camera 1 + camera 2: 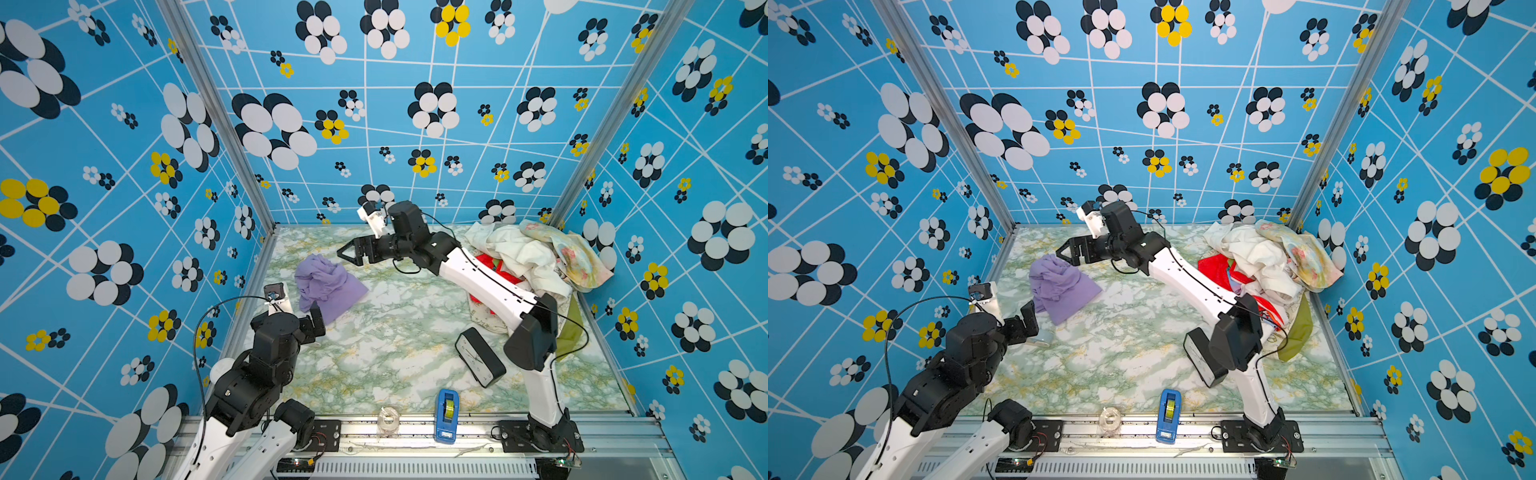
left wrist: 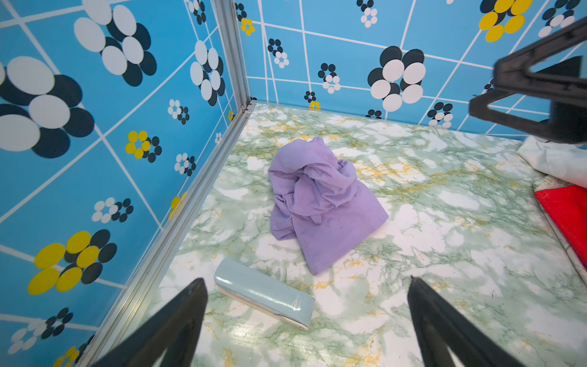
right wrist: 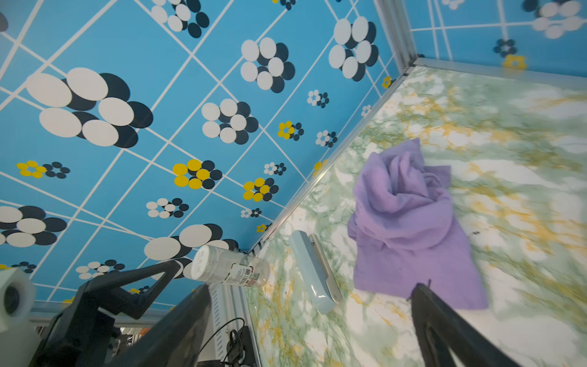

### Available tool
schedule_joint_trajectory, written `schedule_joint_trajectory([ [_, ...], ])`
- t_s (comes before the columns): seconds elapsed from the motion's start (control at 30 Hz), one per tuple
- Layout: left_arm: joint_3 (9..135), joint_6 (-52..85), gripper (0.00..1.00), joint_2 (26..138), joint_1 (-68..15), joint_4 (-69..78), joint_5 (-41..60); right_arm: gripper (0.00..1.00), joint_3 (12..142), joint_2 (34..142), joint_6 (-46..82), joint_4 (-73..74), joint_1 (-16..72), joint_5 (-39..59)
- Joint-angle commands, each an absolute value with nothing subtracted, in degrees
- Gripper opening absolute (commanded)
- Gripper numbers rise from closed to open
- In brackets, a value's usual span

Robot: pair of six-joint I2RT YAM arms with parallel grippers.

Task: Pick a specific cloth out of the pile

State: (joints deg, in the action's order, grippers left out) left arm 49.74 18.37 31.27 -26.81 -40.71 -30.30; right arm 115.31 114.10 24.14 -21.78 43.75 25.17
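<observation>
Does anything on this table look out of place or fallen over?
No, nothing looks fallen over. The black rectangular clock stands upright with its face toward the front left, beside the pile of mixed cloths. A clear plastic jar stands upright near the wall.

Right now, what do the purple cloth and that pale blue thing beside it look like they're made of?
The purple cloth: thin, soft, matte fabric, perhaps cotton; it slumps into loose crumpled folds. The pale blue thing, apparently a stapler: smooth, faintly glossy shell, plastic or painted metal; a silvery metal strip runs along one edge.
</observation>
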Motion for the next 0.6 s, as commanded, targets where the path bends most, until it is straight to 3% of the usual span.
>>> schedule_joint_trajectory([
  [0.0, 50.5, 16.1, 0.99, 33.0, -27.2, -37.3, -28.4, 0.99, 104.7, 104.5, 19.8, -22.1, 40.4, 19.4],
  [0.33, 45.2, 11.5, 0.99, 39.5, -26.1, -27.5, -29.6, 0.99, 73.9, 74.9, 14.6, -24.1, 27.9, 3.9],
  [0.57, 38.8, 9.0, 0.99, 45.5, -17.1, -16.0, -19.4, 0.99, 58.8, 59.9, 5.1, -20.8, 21.1, -11.8],
])
